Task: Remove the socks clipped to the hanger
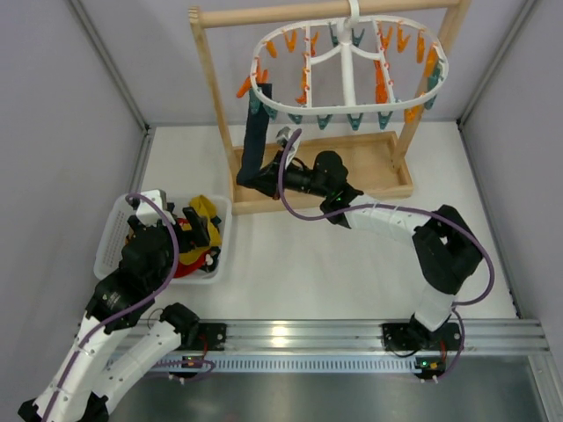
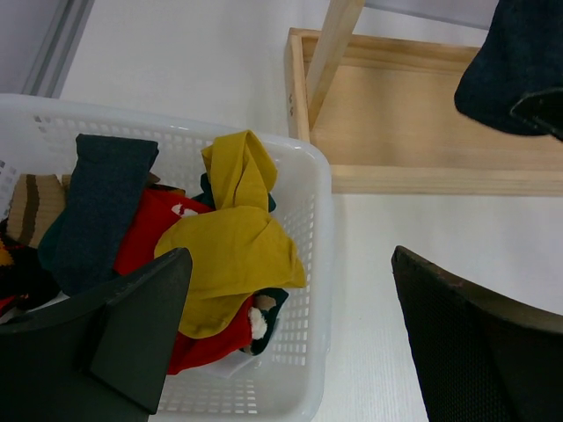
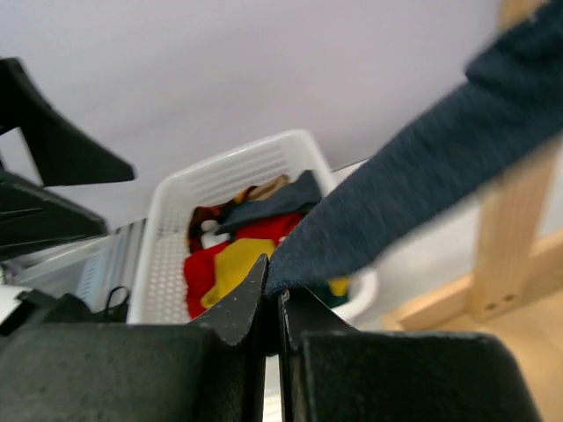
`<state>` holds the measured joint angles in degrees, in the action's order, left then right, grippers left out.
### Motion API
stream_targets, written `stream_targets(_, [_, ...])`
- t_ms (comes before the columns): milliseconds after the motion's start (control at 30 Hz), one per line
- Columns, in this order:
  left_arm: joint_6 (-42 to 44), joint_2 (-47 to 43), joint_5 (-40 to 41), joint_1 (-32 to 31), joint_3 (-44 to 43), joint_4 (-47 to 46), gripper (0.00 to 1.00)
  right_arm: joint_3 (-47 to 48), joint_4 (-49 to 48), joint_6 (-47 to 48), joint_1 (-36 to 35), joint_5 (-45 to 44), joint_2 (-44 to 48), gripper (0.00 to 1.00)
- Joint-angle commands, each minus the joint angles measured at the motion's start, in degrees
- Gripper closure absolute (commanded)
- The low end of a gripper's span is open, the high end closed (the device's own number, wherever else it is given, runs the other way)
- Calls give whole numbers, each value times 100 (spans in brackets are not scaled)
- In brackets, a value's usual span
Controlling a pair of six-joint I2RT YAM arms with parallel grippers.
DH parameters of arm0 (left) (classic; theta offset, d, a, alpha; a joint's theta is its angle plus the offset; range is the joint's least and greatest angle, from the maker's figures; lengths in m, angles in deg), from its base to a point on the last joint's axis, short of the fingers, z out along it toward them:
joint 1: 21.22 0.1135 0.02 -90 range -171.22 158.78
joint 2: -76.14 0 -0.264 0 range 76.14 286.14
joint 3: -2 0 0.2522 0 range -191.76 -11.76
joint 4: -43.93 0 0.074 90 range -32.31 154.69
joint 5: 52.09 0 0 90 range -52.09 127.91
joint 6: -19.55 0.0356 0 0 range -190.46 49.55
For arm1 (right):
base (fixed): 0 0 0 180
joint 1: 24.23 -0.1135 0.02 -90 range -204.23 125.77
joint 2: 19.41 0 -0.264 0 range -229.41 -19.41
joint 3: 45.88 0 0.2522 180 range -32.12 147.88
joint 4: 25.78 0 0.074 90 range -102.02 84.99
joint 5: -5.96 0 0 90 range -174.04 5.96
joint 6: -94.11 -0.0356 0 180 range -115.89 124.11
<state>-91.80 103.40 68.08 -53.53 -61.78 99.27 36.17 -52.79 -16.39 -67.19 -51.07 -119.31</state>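
Note:
The white oval hanger (image 1: 350,61) hangs from the wooden rack with orange and teal clips. One dark navy sock (image 1: 256,132) hangs from a clip at its left side. My right gripper (image 1: 253,180) is shut on this sock's lower end; the wrist view shows the fabric (image 3: 413,189) pinched between the fingertips (image 3: 251,294). The sock's toe also shows in the left wrist view (image 2: 510,70). Several red, mustard and dark socks (image 2: 220,255) lie in the white basket (image 2: 321,264). My left gripper (image 2: 290,343) is open and empty above the basket's right rim.
The wooden rack (image 1: 211,97) stands on a shallow wooden tray base (image 1: 369,163) at the back. The white basket (image 1: 119,233) sits at the left near the wall. Grey walls close in both sides.

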Motion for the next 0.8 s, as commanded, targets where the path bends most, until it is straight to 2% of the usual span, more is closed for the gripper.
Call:
stream_targets(0, [-19,51,-99,59,-34,-133,1,-131,-668,-279,-213,377,128,100])
stream_targets(167, [-19,60,-135,50,-25,-150,1,-1114,-529,44,-187,210,1120,100])
stream_targets(333, [-10,51,-143,59,-25,-142,1,-1809,130,467,-2,-176,2348,100])
stream_targets(467, [-19,42,-143,67,-34,-150,1,-2687,333,397,612,-361,3273,100])
stream_targets(633, [-63,68,-275,155,-69,-150,1,-3050,1017,546,1324,-406,4073,100])
stream_targets(767, [-212,94,-696,164,-131,-273,1,-3059,1177,573,1510,-283,4224,100])
